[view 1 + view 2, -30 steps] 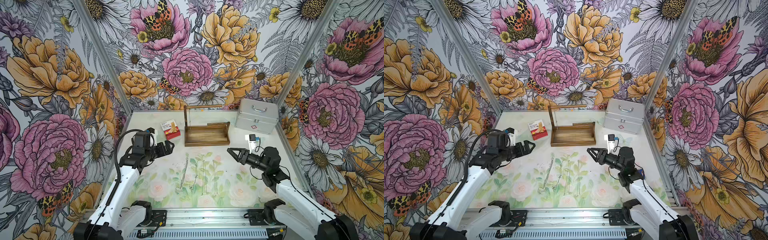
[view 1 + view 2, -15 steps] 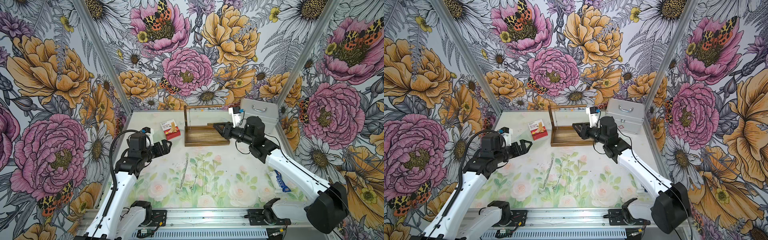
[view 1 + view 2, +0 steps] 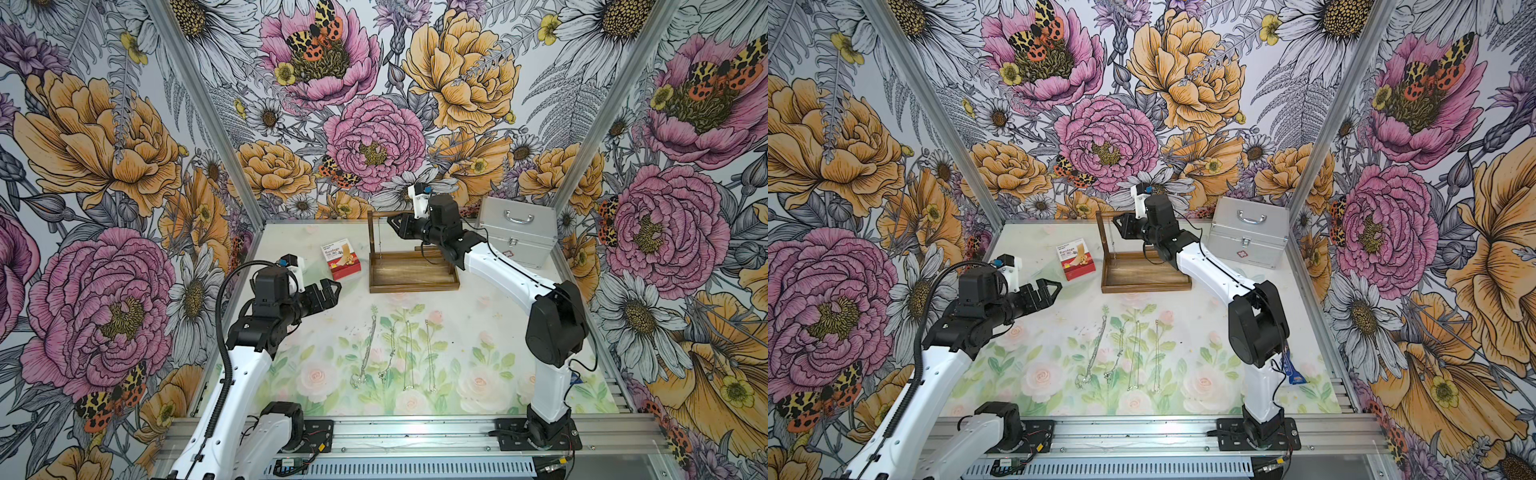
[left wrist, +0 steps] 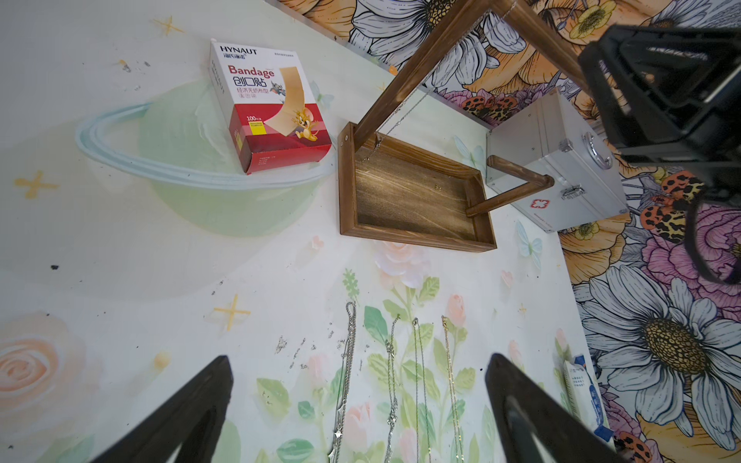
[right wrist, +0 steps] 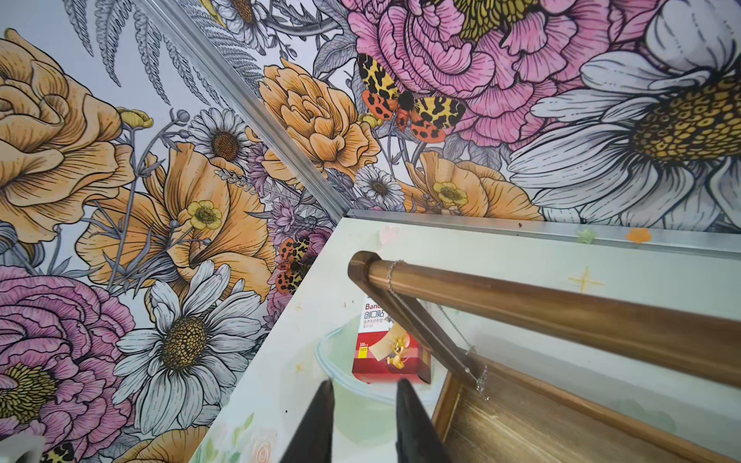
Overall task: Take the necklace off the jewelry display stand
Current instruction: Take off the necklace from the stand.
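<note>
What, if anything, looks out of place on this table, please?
A blue-and-white packet lies alone beside the right arm, far from the other items. Dark specks dirty the mat beside the laid-out necklaces.

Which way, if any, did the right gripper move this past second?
Yes. The right gripper moved toward the back wall and leftward, from in front of the silver case to the top rod of the jewelry display stand.

Dark-stained wood on the jewelry display stand (image 4: 409, 196), with grain plain in the tray and a smooth satin sheen along the top rod (image 5: 561, 316). Fine silvery metal links in the necklace (image 5: 390, 276). Dull silver metal on the case (image 3: 515, 243). Glossy printed card on the bandage box (image 4: 272, 108). Matt printed bench (image 4: 120, 260), scuffed.
</note>
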Controlling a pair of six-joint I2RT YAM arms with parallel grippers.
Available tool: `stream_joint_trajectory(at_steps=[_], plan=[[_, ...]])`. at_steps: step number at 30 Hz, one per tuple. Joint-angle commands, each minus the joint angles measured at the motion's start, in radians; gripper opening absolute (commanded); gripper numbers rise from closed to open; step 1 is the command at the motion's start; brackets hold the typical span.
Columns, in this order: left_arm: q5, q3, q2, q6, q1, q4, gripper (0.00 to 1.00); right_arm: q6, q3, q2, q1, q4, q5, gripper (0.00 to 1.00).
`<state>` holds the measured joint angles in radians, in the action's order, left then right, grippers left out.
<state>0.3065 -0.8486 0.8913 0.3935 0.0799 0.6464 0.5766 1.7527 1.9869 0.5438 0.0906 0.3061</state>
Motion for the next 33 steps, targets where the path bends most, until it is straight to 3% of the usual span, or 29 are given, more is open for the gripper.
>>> stream_joint_trajectory(at_steps=[1,15,33], plan=[[0.035,0.009,-0.011,0.006,-0.019,-0.016,0.99,-0.048,0.088,0.053,0.014,0.034,-0.013,0.28],[0.079,0.004,0.008,0.005,-0.026,-0.019,0.99,-0.097,0.233,0.202,0.027,0.062,-0.029,0.28],[0.09,0.004,0.015,0.005,-0.017,-0.018,0.99,-0.125,0.274,0.24,0.027,0.083,-0.065,0.26]])
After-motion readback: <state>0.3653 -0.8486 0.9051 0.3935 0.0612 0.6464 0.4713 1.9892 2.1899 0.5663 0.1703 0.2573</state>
